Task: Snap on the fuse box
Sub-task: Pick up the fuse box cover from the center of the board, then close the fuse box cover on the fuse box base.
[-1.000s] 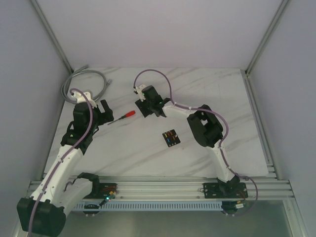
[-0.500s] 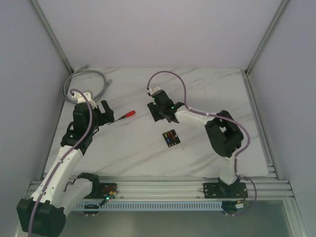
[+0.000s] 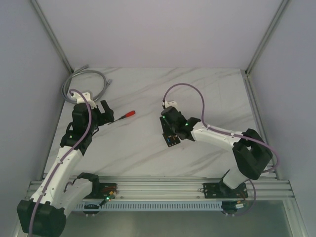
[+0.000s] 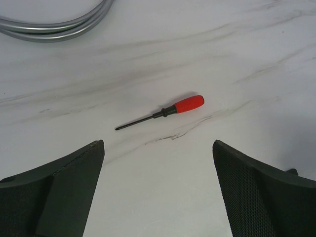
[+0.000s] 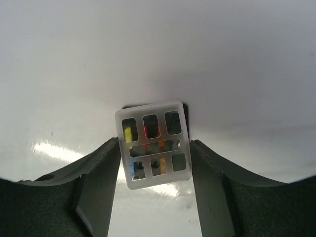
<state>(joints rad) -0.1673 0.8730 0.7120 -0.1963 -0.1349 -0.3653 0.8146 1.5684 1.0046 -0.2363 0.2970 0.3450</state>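
Observation:
My right gripper (image 3: 171, 131) is shut on the small clear square cover (image 5: 153, 145), gripping its left and right edges. It holds the cover flat, right above the black fuse box (image 5: 184, 111). The yellow, red, blue and orange fuses show through the cover's windows. I cannot tell whether the cover touches the box. In the top view only the near edge of the fuse box (image 3: 172, 142) shows under the gripper. My left gripper (image 3: 104, 113) is open and empty at the left of the table; it also shows in the left wrist view (image 4: 158, 148).
A red-handled screwdriver (image 3: 124, 116) lies just right of the left gripper, and ahead of its fingers in the left wrist view (image 4: 165, 111). A coiled grey cable (image 3: 85, 79) lies at the far left corner. Metal frame rails run along the right and near edges.
My right arm has swung from the far middle of the table right and nearer, bringing the gripper over the fuse box. The left arm has not moved.

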